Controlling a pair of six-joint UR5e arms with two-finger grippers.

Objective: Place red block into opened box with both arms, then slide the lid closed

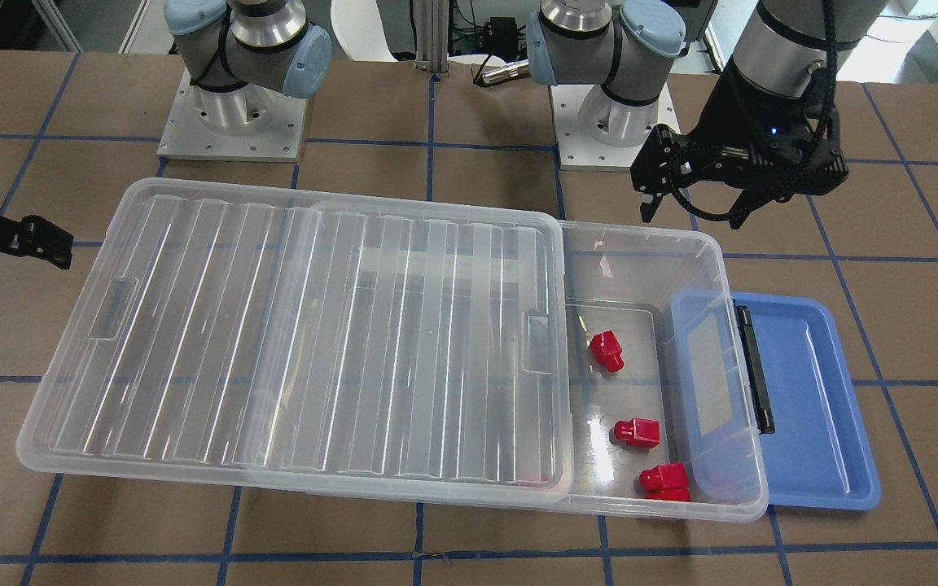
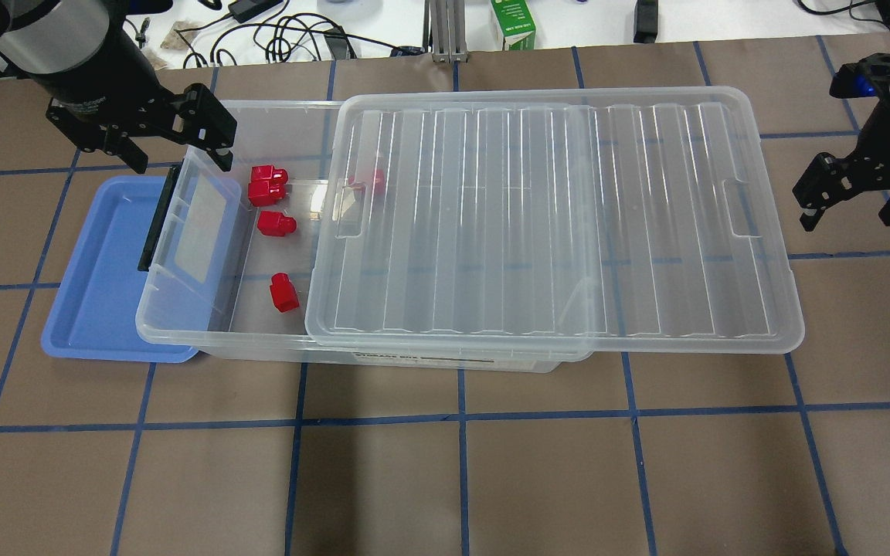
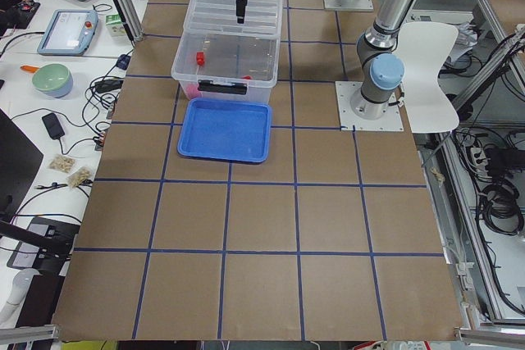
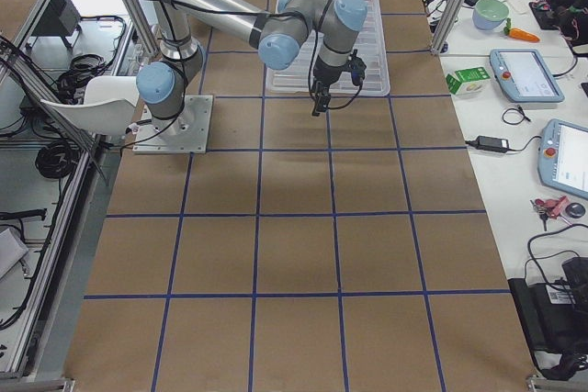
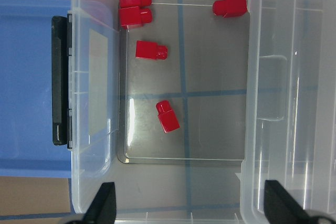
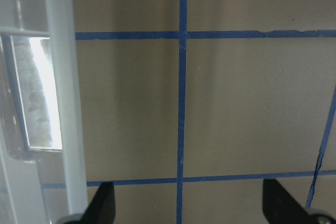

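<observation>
Right pincer (image 2: 850, 210) hovers just beyond the overhanging short end of the lid (image 2: 553, 224), fingers spread wide, nothing between them. Its wrist view shows only bare desk (image 6: 210, 103) in the gap, with the lid's rim at the frame's left edge. We see no contact.

Lid: the long axis runs across the desk in line with the box (image 2: 221, 340). It is displaced toward the robot's right, so the box's left end stands uncovered. Our judgement is that closing it means travel along that axis toward the robot's left. The right pincer sits at the end to be pushed and is the nearer one for that.

Left pincer (image 2: 180, 158) hangs above the far left corner of the box, near the black bar (image 2: 157, 224). It too is released and empty. Its wrist view looks straight down into the uncovered part.

Red block (image 2: 284, 292) lies on the box floor in the open section, with several more like it near the far wall. One of these shows through the lid's edge. The box's left end overlaps a blue tray (image 2: 97, 286).

We judge the placing done and the sliding not yet begun.
</observation>
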